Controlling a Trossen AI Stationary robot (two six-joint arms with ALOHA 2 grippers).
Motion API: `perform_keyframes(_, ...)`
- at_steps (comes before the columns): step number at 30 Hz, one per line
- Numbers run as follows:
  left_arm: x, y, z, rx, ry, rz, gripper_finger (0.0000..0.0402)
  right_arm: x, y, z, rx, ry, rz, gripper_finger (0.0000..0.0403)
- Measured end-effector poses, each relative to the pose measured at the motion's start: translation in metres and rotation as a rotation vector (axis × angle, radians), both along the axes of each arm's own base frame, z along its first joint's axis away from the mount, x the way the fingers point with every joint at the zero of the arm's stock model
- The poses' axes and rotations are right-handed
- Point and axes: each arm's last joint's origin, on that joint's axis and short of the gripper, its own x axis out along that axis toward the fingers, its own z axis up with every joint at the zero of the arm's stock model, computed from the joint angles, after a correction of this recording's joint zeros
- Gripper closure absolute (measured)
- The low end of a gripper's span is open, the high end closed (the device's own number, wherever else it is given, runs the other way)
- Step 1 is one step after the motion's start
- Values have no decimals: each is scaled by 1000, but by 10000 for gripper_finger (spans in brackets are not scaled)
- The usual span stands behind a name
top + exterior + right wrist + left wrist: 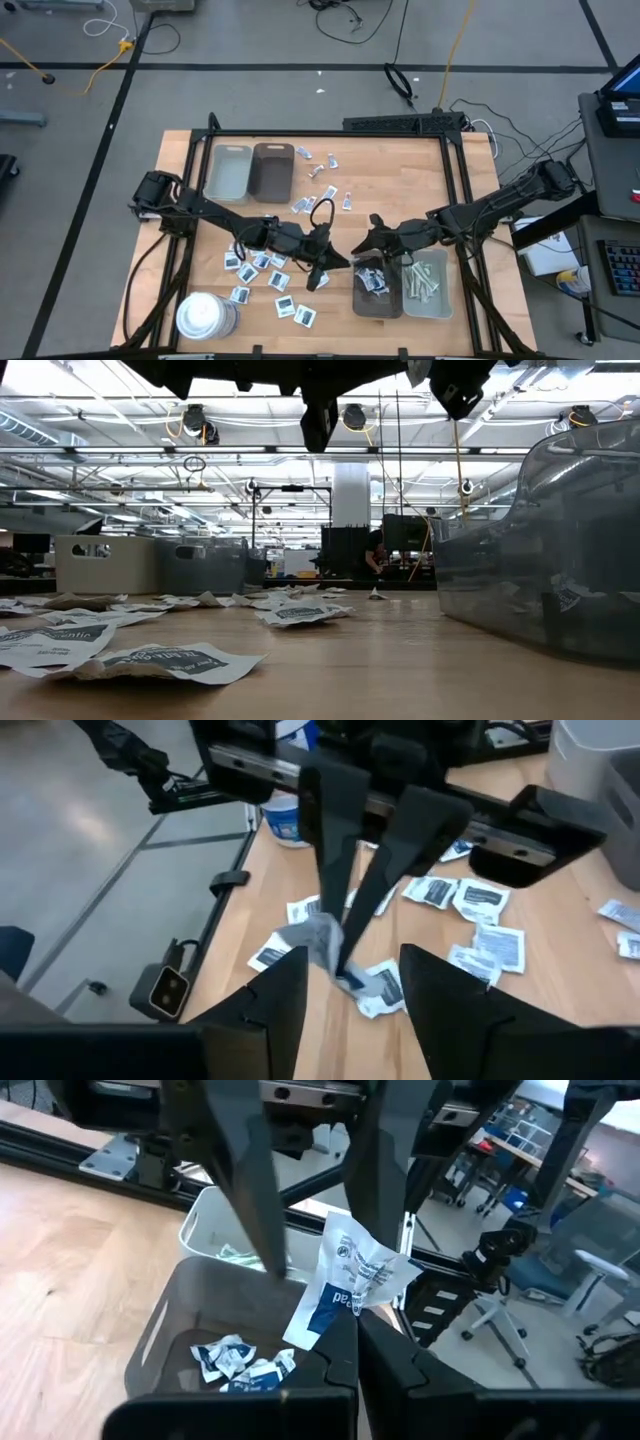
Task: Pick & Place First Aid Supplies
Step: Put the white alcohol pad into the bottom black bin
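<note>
A white packet (352, 1277) with blue print is pinched between the clenched fingers of the left gripper (322, 271), raised above the table; the right gripper (368, 246) faces it close by, fingers parted, empty; more packets (262, 272) lie below

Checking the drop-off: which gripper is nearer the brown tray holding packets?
Right. The right gripper hangs open just beyond the brown tray's far rim; the left gripper, shut on a packet, sits off its left side.
</note>
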Motion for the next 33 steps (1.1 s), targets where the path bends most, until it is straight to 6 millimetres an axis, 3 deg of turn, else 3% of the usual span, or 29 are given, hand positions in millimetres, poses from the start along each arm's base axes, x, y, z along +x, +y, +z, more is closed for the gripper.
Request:
perform_keyframes(3, 0, 0, 0, 0, -1, 0, 401, 1, 2, -3, 0, 13, 7, 285)
perform_keyframes(7, 0, 0, 0, -2, 1, -1, 401, 0, 3, -2, 11, 14, 27, 375)
perform_keyframes(9, 0, 0, 0, -14, 5, -1, 400, 0, 4, -2, 27, 20, 42, 393)
perform_keyframes(13, 0, 0, 0, -61, 23, -10, 382, 0, 4, -3, 67, 45, 31, 401)
perform_keyframes(18, -3, -1, -10, -138, 153, -35, 332, -3, 3, -9, 148, 144, 9, 402)
perform_keyframes(25, -6, -4, -17, -248, 286, -131, 268, -16, 0, -25, 269, 441, -96, 402)
perform_keyframes(28, -7, -5, -16, -305, 313, -156, 253, -20, -2, -20, 255, 568, -163, 402)
perform_keyframes(33, -7, -6, -16, -347, 336, -177, 244, -11, 2, -9, 169, 707, -189, 402)
